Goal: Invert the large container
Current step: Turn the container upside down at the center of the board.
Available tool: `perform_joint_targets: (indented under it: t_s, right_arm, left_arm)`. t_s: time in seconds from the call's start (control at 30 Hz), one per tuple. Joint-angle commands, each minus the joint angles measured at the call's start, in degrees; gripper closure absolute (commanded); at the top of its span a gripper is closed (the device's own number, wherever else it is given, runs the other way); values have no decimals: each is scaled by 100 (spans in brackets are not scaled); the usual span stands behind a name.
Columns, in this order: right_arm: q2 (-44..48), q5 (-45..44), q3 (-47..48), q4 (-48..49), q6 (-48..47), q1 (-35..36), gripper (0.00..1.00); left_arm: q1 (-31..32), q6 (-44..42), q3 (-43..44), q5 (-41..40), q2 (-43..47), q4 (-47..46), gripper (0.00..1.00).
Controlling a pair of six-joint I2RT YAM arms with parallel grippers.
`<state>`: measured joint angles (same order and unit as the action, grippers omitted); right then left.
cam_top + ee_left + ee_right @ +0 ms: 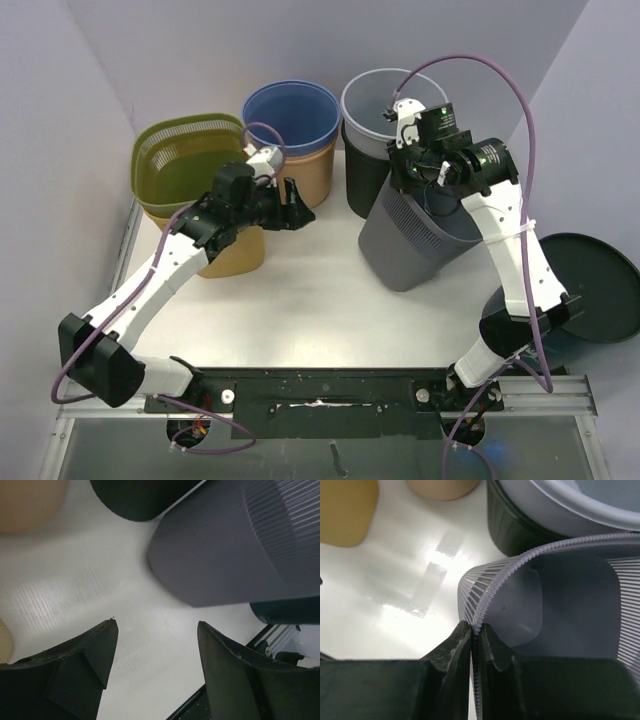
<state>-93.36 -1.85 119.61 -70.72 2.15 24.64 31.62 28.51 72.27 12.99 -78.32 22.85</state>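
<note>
The large grey ribbed container (415, 235) stands tilted on the white table at centre right, its mouth leaning up toward the back right. My right gripper (405, 175) is shut on its rim; in the right wrist view the fingers (476, 627) pinch the ribbed rim (520, 565) with the hollow inside showing to the right. My left gripper (298, 205) is open and empty, left of the container and apart from it. In the left wrist view the container's grey wall (225, 545) lies ahead of the open left gripper (157, 625).
A green mesh basket (185, 160) stands at the back left, a tan bin with blue lining (290, 120) behind the left gripper, and a black bin with grey lining (385, 100) behind the container. A black round bin stands at the right edge.
</note>
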Motion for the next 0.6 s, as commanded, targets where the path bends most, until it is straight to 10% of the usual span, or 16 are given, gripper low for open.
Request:
perform_joint_targets:
  t_s: [0.0,0.37,0.57]
  right_arm:
    - [265,827,270,414,327,271,100]
    - [1076,2181,-1129,3581,1939,1745,100]
    - [1929,1138,-2743,4170,2501,1579,100]
  left_arm:
    - [-493,248,461,20,456,39,36]
    - [-771,142,1058,-226,611,304,36]
    - [-771,102,963,115,599,175,36]
